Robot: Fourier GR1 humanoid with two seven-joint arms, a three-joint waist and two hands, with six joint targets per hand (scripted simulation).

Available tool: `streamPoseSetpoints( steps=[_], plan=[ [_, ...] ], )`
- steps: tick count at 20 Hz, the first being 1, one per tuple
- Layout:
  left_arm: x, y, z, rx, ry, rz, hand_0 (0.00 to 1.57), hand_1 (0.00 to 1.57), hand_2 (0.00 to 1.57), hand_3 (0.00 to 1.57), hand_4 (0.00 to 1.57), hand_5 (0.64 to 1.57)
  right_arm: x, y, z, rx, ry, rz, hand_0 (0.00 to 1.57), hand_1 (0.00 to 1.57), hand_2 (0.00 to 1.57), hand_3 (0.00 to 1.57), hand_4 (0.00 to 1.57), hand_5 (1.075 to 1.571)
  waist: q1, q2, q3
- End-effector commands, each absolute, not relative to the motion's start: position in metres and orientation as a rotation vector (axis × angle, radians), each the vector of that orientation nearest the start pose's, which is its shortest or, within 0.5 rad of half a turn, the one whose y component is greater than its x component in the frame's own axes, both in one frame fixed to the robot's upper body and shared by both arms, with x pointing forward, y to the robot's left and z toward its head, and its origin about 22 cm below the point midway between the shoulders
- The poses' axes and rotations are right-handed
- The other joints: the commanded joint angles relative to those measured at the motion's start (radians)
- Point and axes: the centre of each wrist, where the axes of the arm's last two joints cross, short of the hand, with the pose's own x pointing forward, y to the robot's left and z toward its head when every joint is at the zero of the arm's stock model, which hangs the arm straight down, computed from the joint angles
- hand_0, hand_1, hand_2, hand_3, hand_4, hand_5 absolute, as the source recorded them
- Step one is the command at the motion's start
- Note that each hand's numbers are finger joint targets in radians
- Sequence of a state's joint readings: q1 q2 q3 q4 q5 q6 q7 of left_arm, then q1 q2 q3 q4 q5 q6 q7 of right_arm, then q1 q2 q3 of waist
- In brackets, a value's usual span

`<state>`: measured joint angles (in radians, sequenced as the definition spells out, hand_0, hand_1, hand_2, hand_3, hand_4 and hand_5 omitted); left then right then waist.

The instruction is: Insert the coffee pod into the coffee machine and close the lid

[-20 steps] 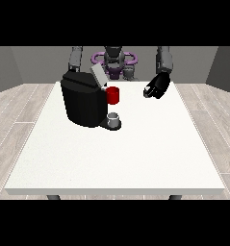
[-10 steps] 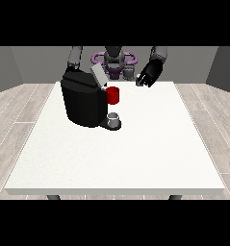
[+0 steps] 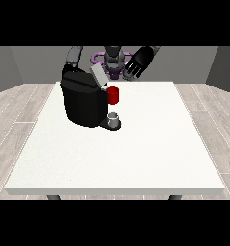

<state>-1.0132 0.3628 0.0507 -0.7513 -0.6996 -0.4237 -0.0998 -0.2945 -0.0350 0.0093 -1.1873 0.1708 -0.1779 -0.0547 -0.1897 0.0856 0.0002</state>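
The black coffee machine (image 3: 85, 102) stands on the white table (image 3: 135, 153) left of the middle. Its grey lid (image 3: 98, 76) is tilted up and open. A red thing at the machine (image 3: 113, 95) sits at its front, and a small grey thing (image 3: 114, 118) rests on the machine's base below it. The hand at the view's right (image 3: 139, 61) is raised above the table's far edge, up and to the right of the lid, with its fingers spread and nothing in it. Behind the machine, the arm at the view's left (image 3: 74, 56) comes down, and its hand is hidden.
The robot's torso (image 3: 112, 60) is behind the table's far edge. White tabletop stretches in front of and to the right of the machine. Grey floor boards surround the table.
The hand at the view's right has risen and moved towards the view's left, from beside the red thing to up near the open lid. The machine has not moved.
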Motion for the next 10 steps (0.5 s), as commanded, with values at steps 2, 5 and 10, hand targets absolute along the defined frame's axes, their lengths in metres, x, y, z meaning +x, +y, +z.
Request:
streamPoseSetpoints(
  steps=[2, 5, 10],
  plan=[
    [0.455, 0.242, 0.217, 0.516, -1.468, -1.108, 1.27, 1.27, 1.30, 1.27, 0.49, 1.571, 0.320, -0.198, 0.007, -0.198, -1.580, 0.154, 0.00, 0.00, 0.00, 0.00, 0.00, 1.571, -0.049, 0.030, -0.0001],
    [0.457, 0.237, 0.238, 0.564, -1.520, -1.108, 1.17, 1.17, 1.25, 1.27, 0.48, 1.571, 0.332, -0.199, 0.030, -0.215, -1.616, 0.167, 0.00, 0.00, 0.00, 0.00, 0.00, 1.571, -0.078, 0.074, -0.0001],
    [0.459, 0.233, 0.259, 0.598, -1.533, -1.093, 1.22, 1.22, 1.29, 1.24, 0.48, 1.571, 0.338, -0.198, 0.041, -0.215, -1.673, 0.156, 0.00, 0.00, 0.00, 0.00, 0.26, 1.571, -0.102, 0.128, 0.0001]
  ],
)
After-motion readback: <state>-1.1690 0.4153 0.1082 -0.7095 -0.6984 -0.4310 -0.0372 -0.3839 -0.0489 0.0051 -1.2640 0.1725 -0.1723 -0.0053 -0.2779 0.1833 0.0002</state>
